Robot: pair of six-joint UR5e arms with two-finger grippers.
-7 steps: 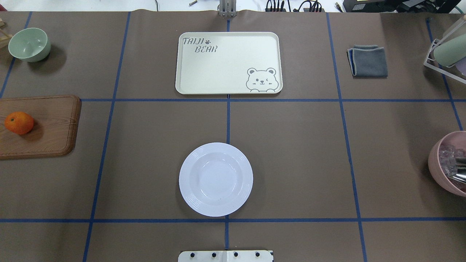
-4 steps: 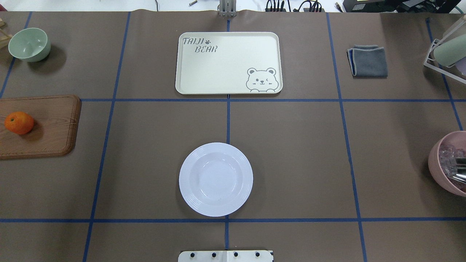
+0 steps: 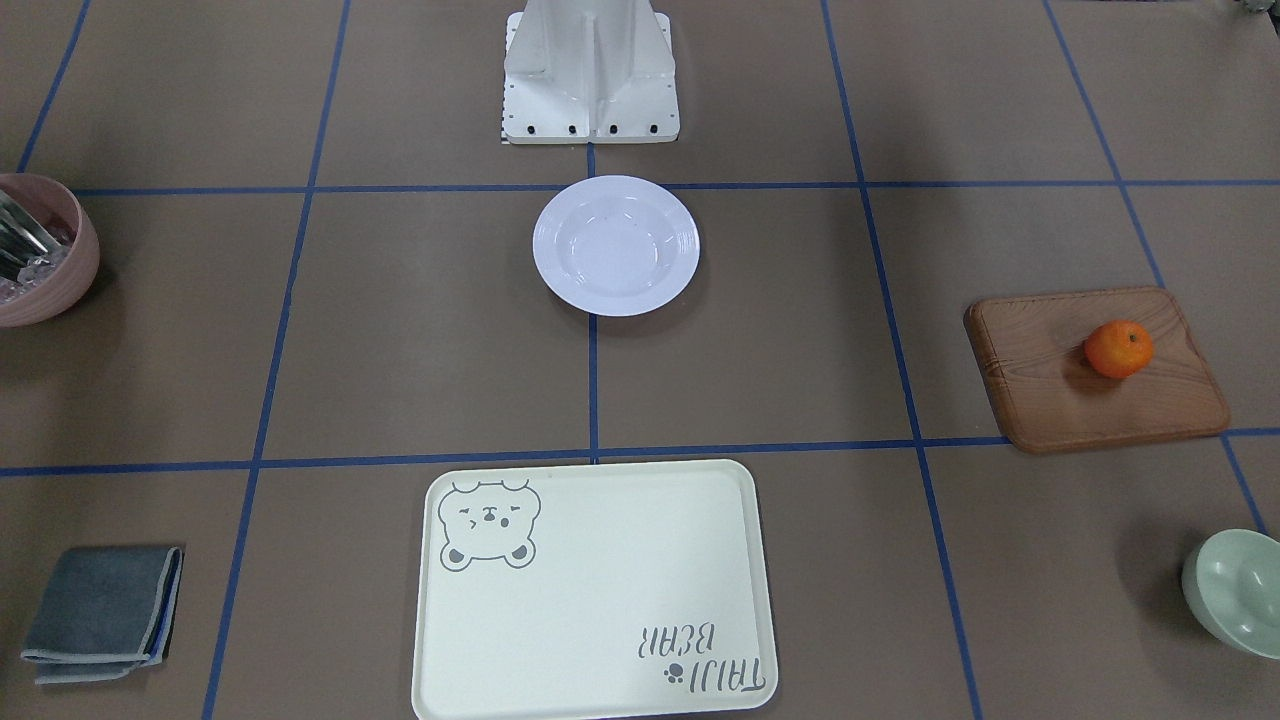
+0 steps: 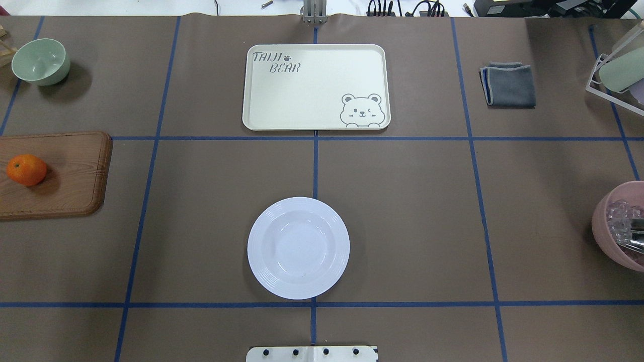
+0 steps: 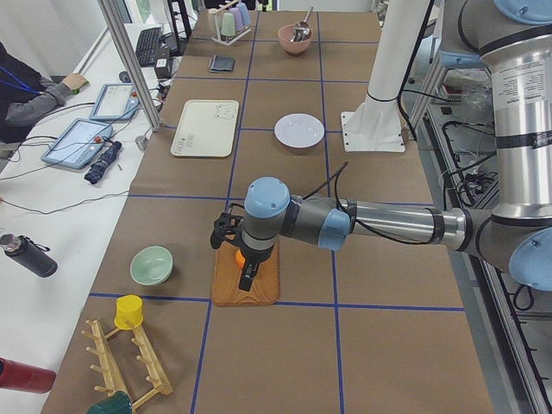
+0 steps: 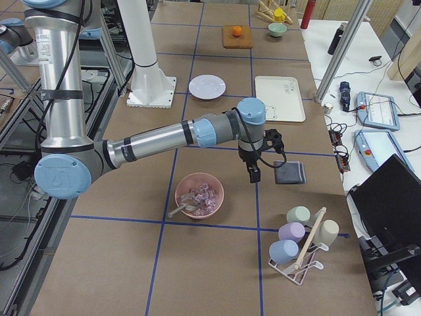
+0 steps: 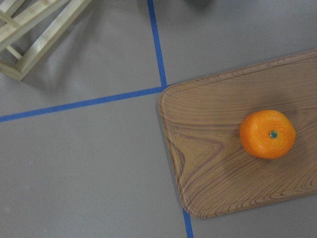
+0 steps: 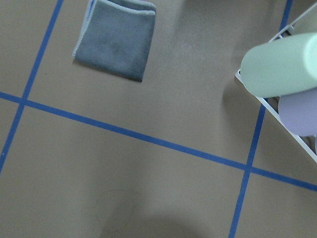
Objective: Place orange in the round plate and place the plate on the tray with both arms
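The orange lies on a brown wooden board at the table's left end; the left wrist view shows it from above. The white round plate stands with nothing in it near the robot base. Beyond it, at the far middle, lies the cream bear tray, also bare. In the exterior left view my left gripper hangs over the board beside the orange. My right gripper hangs over the table near a grey cloth. Both grippers are open.
A pale green bowl sits at the far left. At the right are the folded grey cloth, a pink bowl with clear pieces and a metal utensil, and a wire rack of cups. A person's arm rests beside tablets.
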